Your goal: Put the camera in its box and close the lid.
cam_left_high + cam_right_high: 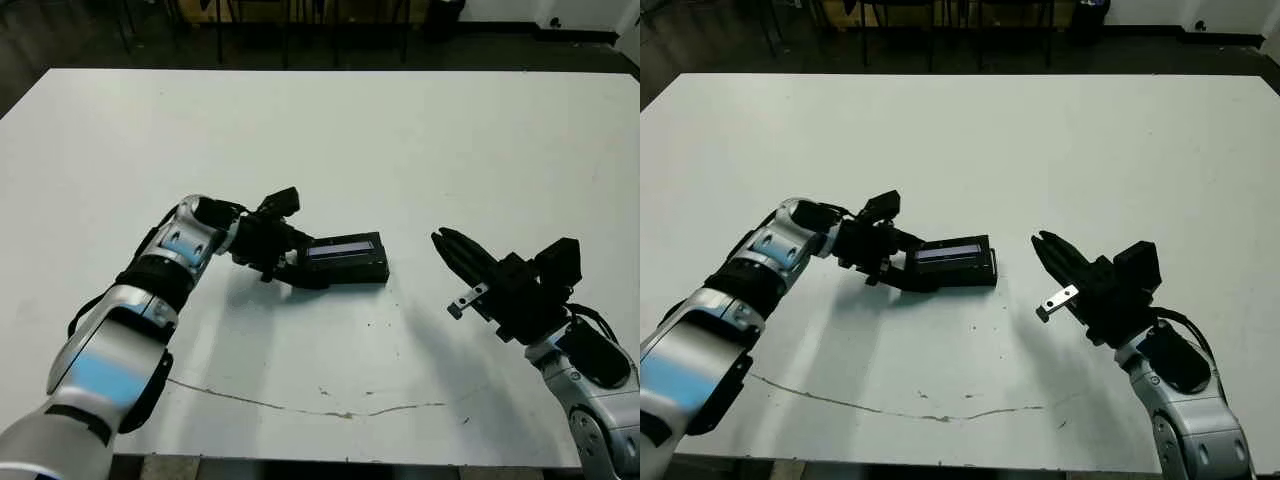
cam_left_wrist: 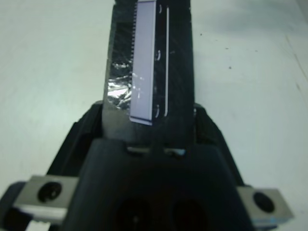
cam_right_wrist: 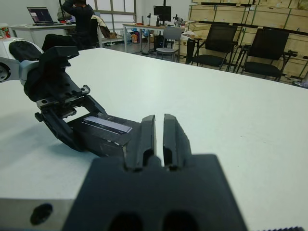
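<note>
The lid (image 1: 343, 246), a flat black slab with a pale grey strip, lies on top of the black box (image 1: 352, 269) at the table's middle. My left gripper (image 1: 300, 268) is shut on the left end of this closed box, one finger on each long side, as the left wrist view shows around the lid (image 2: 144, 72). The camera is hidden. My right gripper (image 1: 448, 245) hovers to the right of the box, apart from it, shut with nothing in it. Its fingers (image 3: 147, 134) point toward the box (image 3: 103, 137).
A thin dark crack line (image 1: 300, 405) runs across the white table (image 1: 400, 150) near the front edge. Chairs, desks and a person show beyond the table's far edge in the right wrist view.
</note>
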